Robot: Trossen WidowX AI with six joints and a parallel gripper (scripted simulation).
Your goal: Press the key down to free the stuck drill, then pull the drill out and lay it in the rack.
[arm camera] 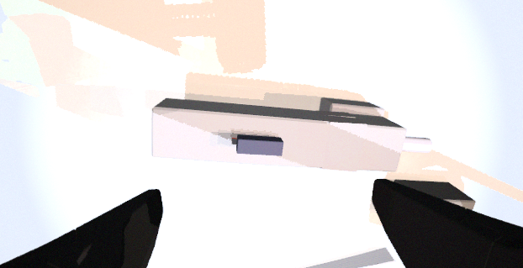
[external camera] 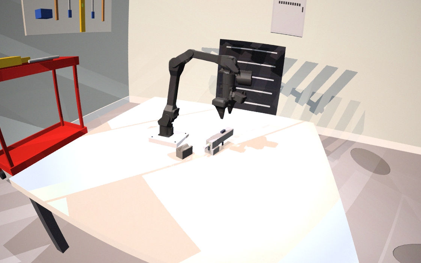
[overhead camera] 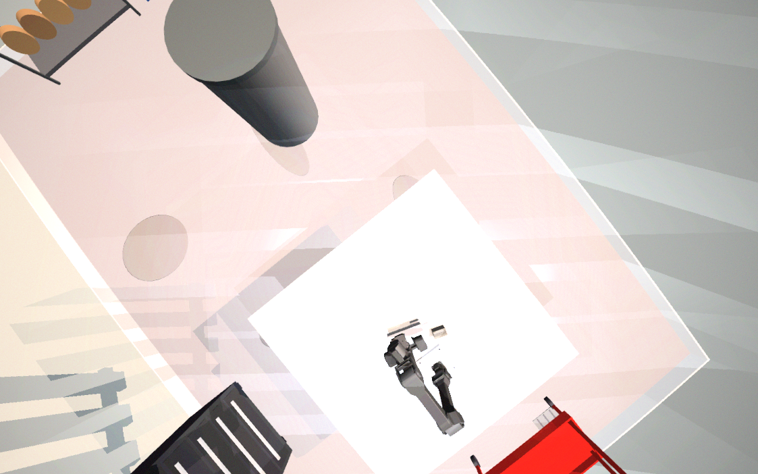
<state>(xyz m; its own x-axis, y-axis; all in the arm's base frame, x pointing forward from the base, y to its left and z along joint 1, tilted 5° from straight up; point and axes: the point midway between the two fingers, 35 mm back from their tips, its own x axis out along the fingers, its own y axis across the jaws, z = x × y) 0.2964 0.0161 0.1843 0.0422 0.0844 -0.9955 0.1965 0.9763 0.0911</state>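
1 dark robot arm (overhead camera: 425, 400) (external camera: 173, 86) reaches over a white surface (overhead camera: 416, 247) (external camera: 264, 183). Its hand (overhead camera: 397, 343) (external camera: 225, 115) (arm camera: 269, 196) is wide open, gripping nothing, above 1 long pale box (overhead camera: 403, 327) (external camera: 219, 137) (arm camera: 189, 138). The dark blue key (external camera: 222, 131) (arm camera: 260, 146) sits in the box's top; the drill (external camera: 207, 145) (arm camera: 417, 144), a pale rod, pokes from 1 end. The small grooved rack (overhead camera: 439, 331) (external camera: 183, 151) (arm camera: 433, 190) stands near that end, apart.

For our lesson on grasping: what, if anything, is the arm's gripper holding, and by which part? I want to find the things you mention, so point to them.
Nothing is held: the gripper (external camera: 225, 115) (arm camera: 269, 196) is open, its fingertips above the long block (external camera: 219, 137) (arm camera: 336, 142).
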